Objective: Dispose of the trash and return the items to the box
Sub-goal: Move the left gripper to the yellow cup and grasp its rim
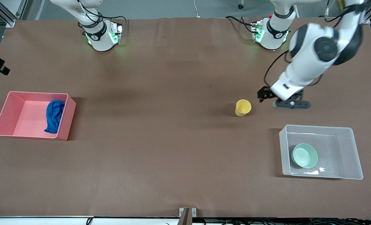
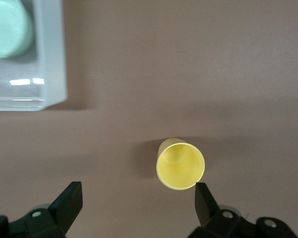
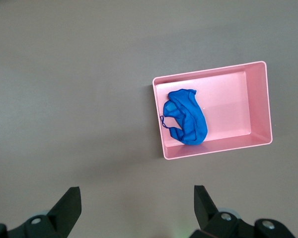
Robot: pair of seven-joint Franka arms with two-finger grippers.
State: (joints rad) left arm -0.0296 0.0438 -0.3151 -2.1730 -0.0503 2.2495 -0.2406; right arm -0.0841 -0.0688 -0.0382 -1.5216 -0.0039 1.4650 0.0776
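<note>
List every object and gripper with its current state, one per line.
Rag: lying in the pink bin.
Bowl: upright in the clear box.
Cup: upright on the table, ungrasped.
Left gripper: open, beside the cup.
Right gripper: open, empty, high over the table.

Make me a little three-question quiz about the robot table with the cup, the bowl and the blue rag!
1. True or false: the blue rag lies in the pink bin.
2. Which item still stands on the table, outside the clear box? A) the green bowl B) the yellow cup
3. Fill in: the left gripper hangs beside the cup with its fingers ____. The right gripper is high over the table.

Key: 1 true. 2 B; the bowl sits in the clear box. 3 open.
</note>
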